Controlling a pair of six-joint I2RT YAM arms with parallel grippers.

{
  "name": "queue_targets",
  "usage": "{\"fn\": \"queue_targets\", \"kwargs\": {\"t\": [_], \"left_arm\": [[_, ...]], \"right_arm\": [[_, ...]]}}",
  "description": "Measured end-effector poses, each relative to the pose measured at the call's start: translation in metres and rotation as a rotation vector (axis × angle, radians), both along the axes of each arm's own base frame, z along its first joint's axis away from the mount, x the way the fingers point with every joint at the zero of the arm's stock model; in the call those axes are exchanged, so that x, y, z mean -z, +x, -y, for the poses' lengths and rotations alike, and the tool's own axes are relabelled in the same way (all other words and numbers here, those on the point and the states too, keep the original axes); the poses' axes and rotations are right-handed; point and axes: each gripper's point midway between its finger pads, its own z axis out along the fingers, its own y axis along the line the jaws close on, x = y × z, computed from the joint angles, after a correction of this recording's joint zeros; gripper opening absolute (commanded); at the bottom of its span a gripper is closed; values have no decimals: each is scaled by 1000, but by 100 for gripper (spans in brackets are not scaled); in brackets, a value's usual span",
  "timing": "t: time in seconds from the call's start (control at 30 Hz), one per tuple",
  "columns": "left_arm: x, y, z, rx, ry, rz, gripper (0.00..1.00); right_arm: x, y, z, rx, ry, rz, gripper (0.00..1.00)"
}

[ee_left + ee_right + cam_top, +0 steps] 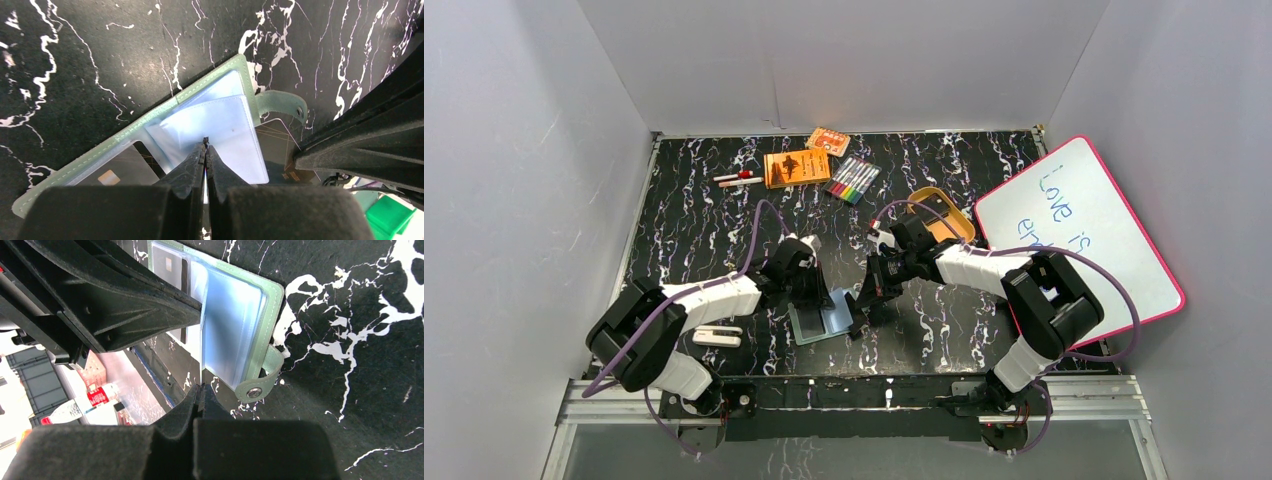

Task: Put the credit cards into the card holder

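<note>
The sage-green card holder [816, 326] lies open on the black marbled table between the two grippers. My left gripper [205, 144] is shut on one pale blue-clear sleeve [220, 125] and holds it up; it shows in the top view [821, 298]. One dark credit card [117, 172] with a gold chip sits in the holder's left sleeve. My right gripper [201, 386] is shut on a second dark card [276, 145], held on edge at the holder's open side next to the snap tab [255, 390]. From above, the right gripper [862, 308] is at the holder's right edge.
At the back lie two orange boxes [796, 167], a marker set [854, 180] and pens [739, 180]. A tan oval tray [944, 212] and a pink-edged whiteboard [1084, 240] lie to the right. A white object [717, 335] lies by the left arm.
</note>
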Motion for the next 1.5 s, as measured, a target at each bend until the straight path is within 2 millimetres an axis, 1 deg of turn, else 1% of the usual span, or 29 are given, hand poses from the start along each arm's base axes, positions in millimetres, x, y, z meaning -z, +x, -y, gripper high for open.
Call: {"fn": "queue_targets", "kwargs": {"t": [0.27, 0.53, 0.63, 0.7, 0.77, 0.87, 0.97, 1.0, 1.07, 1.13, 1.17, 1.23, 1.27, 1.37, 1.4, 1.5], "left_arm": [[0, 14, -5, -52, 40, 45, 0], [-1, 28, -5, -87, 68, 78, 0], [-3, 36, -4, -101, 75, 94, 0], [-6, 45, -5, -123, 86, 112, 0], [-12, 54, -7, -151, 106, 132, 0], [-28, 76, -15, -218, 135, 185, 0], [-51, 90, -26, -274, 148, 249, 1], [-59, 92, -31, -288, 147, 269, 4], [-76, 89, -37, -301, 134, 296, 12], [-92, 82, -41, -303, 104, 319, 23], [-95, 77, -43, -299, 88, 320, 31], [-99, 59, -47, -281, 47, 306, 46], [-98, 49, -47, -265, 23, 289, 52], [-87, 19, -44, -200, -43, 215, 61], [-80, 8, -41, -171, -66, 173, 63], [-65, -14, -34, -113, -107, 83, 65]], "right_arm": [[0, -1, 0, -2, 2, -2, 0], [-1, -1, 0, -3, 3, -3, 0], [-1, -1, -1, -5, 4, -3, 0], [-1, -1, -1, -6, 5, -4, 0], [-1, -2, -1, -7, 5, -3, 0], [-1, -3, -2, -10, 6, -3, 0], [-1, -3, -2, -12, 6, -2, 0], [-1, -3, -2, -12, 7, -2, 0], [-1, -4, -3, -16, 8, -1, 0], [-1, -7, -5, -23, 8, -2, 0], [-1, -9, -6, -28, 7, -4, 0], [-2, -13, -8, -39, 8, -6, 0], [-2, -14, -10, -45, 9, -5, 0], [-4, -17, -15, -50, 17, -3, 0], [-4, -18, -16, -52, 19, -1, 0], [-5, -20, -21, -54, 20, 2, 0]]}}
